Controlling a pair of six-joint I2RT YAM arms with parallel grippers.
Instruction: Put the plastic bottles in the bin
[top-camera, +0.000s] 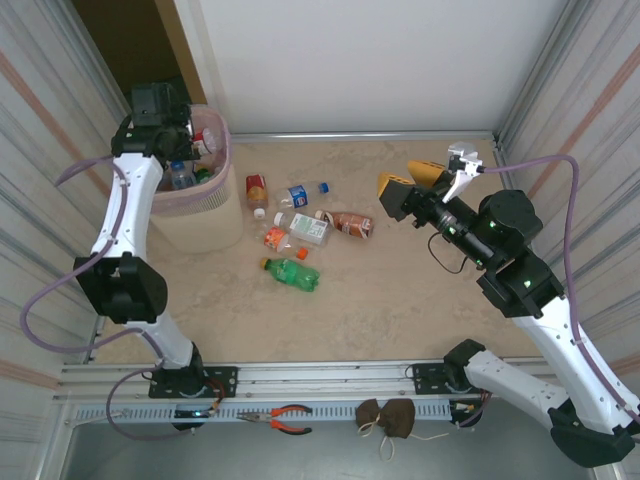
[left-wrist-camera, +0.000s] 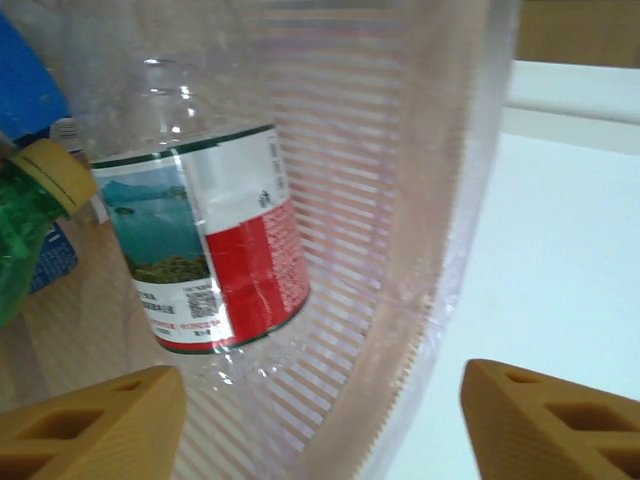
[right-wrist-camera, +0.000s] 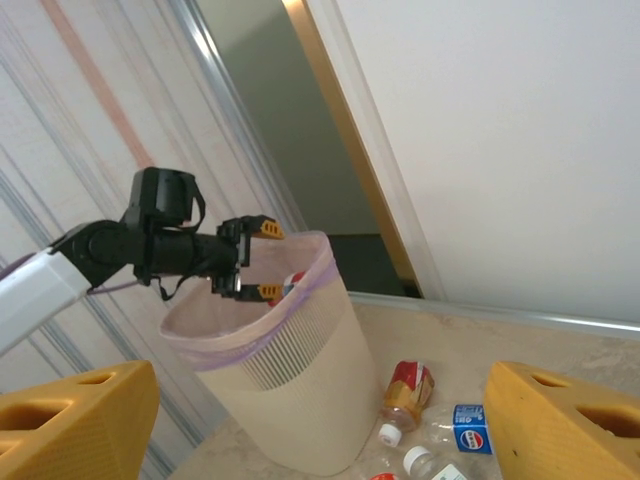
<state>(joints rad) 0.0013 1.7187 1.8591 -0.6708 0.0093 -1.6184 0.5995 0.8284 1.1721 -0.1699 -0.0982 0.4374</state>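
My left gripper (top-camera: 190, 135) hangs open over the pale-pink bin (top-camera: 225, 150), with nothing between its fingers (left-wrist-camera: 90, 425). Inside the bin (left-wrist-camera: 420, 250), apart from those fingers, are a clear bottle with a red and white label (left-wrist-camera: 215, 260) and a green bottle with a yellow cap (left-wrist-camera: 25, 220). Several bottles lie on the table right of the bin: a red-labelled one (top-camera: 257, 190), a blue-labelled one (top-camera: 300, 193), a clear one (top-camera: 305, 228), a brown one (top-camera: 350, 224) and a green one (top-camera: 292, 273). My right gripper (top-camera: 405, 180) is open and empty, raised right of the bottles.
The bin (right-wrist-camera: 300, 390) stands in the table's far left corner by striped wall panels (top-camera: 40, 120). A white wall (top-camera: 380, 60) bounds the far side. Red-handled pliers (top-camera: 285, 418) and a brown pouch (top-camera: 385, 418) lie by the arm bases at the near edge.
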